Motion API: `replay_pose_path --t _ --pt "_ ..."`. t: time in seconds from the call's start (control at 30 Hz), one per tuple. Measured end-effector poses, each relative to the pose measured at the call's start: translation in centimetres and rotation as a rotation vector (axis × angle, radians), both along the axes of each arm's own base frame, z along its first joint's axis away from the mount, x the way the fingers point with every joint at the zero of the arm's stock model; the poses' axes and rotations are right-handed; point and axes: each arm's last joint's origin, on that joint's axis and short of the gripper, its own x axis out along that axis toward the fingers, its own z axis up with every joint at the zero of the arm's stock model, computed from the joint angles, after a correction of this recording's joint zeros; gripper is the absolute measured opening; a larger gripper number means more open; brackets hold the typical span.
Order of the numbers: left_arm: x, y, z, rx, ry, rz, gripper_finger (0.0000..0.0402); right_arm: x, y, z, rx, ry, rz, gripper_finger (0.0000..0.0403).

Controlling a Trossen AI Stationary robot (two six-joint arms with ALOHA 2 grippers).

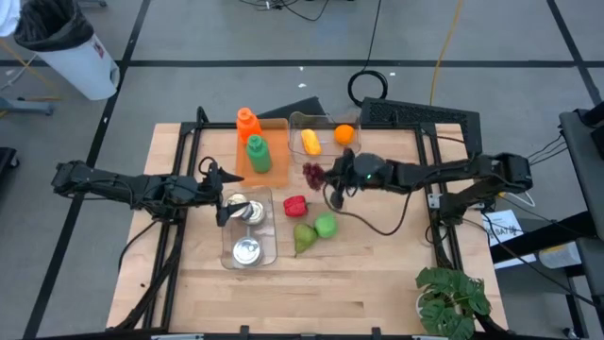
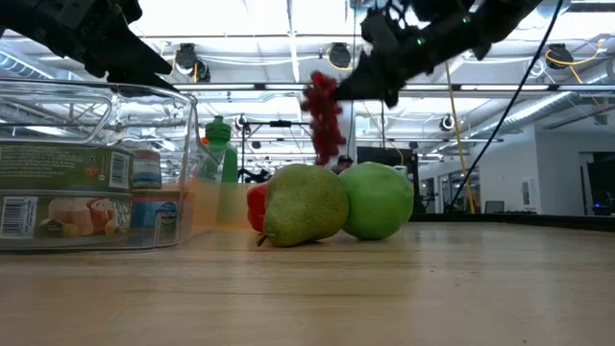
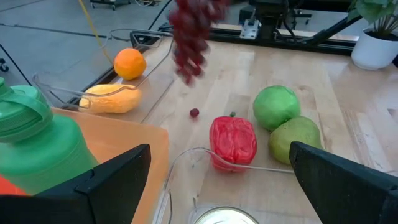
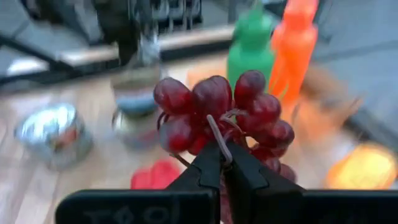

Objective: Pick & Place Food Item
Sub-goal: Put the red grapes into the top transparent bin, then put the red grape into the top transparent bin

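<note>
I am reading the table left to right from overhead. The left gripper [image 1: 223, 198] is hanging with its fingers spread wide and nothing between them, over the clear bin [image 1: 267, 253] that is holding the cans [image 1: 247, 251]. At twelve o'clock from that bin the green bottle [image 1: 257, 154] and the orange bottle [image 1: 247, 123] are standing in the orange tray [image 1: 279, 174]. Toward three o'clock the red pepper [image 1: 294, 205], the pear [image 1: 303, 238] and the green apple [image 1: 326, 226] are lying loose on the wood.

The right gripper [image 4: 222, 163] is pinched tight on the stem of the grapes [image 4: 219, 118], and the bunch is hanging off the table with its long axis straight down. The clear tray [image 1: 323, 151] with the corn [image 1: 310, 142] and the orange [image 1: 344, 134] is lying at about one o'clock from the bunch, near it, and the right arm is plainly the nearer one. I am judging that to be the likely drop spot, though the task names none.

The low view is confirming the grapes are clear of the wood. Only the left wrist view is showing a single loose grape [image 3: 194, 112] on the table beneath the bunch.
</note>
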Motion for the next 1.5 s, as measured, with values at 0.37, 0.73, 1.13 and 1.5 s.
replay_pose_path --t 0.37,0.73,1.13,1.5 --pt "0.0 0.0 0.0 0.001 0.001 0.000 0.0397 -1.3 -8.4 -0.4 -0.030 0.015 -0.266 0.0001" --pt "0.0 0.0 -0.1 0.007 0.008 0.001 0.0397 -1.0 -10.3 -4.1 0.050 0.160 -0.319 0.0050" --pt "0.0 0.0 -0.1 0.008 0.008 -0.001 0.0397 0.2 -7.4 -3.5 0.088 0.119 -0.041 0.0245" --pt "0.0 0.0 0.0 0.007 0.000 -0.002 0.0397 3.2 -1.1 -8.7 -0.028 0.365 0.112 0.0232"
